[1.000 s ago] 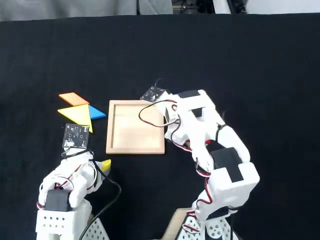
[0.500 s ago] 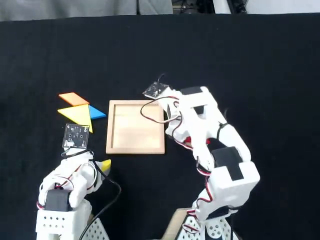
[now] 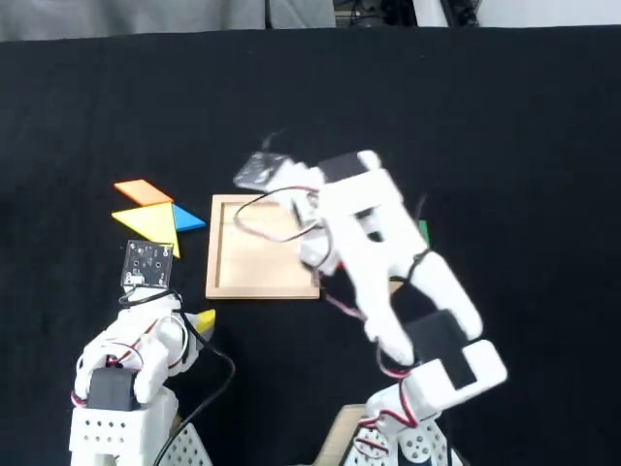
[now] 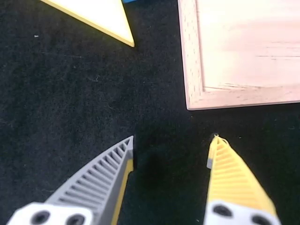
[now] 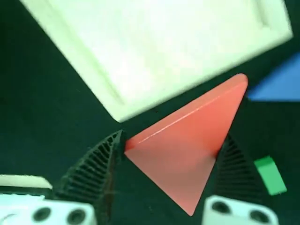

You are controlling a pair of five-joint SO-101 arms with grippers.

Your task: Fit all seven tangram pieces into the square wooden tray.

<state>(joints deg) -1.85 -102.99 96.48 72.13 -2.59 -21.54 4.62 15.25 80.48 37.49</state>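
The right end effector (image 5: 173, 140) grips the red triangle (image 5: 185, 159) at the wooden tray's (image 3: 213, 248) edge, while the left end effector (image 4: 171, 145) hangs spread wide and empty over the table (image 3: 485, 116) near the tray's corner.

Soft, even light fills the high view. The black cloth (image 3: 505, 126) swallows it and carries no clear shadows, while the right arm (image 3: 388, 262) and left arm (image 3: 136, 359) stand out bright white. In the left wrist view a faint darker patch lies on the cloth between the left gripper (image 4: 171, 139) fingers (image 4: 101, 180). In the right wrist view the tray (image 5: 154, 51) is washed almost white, and the red triangle (image 5: 187, 154) has a pale gleam along one edge.
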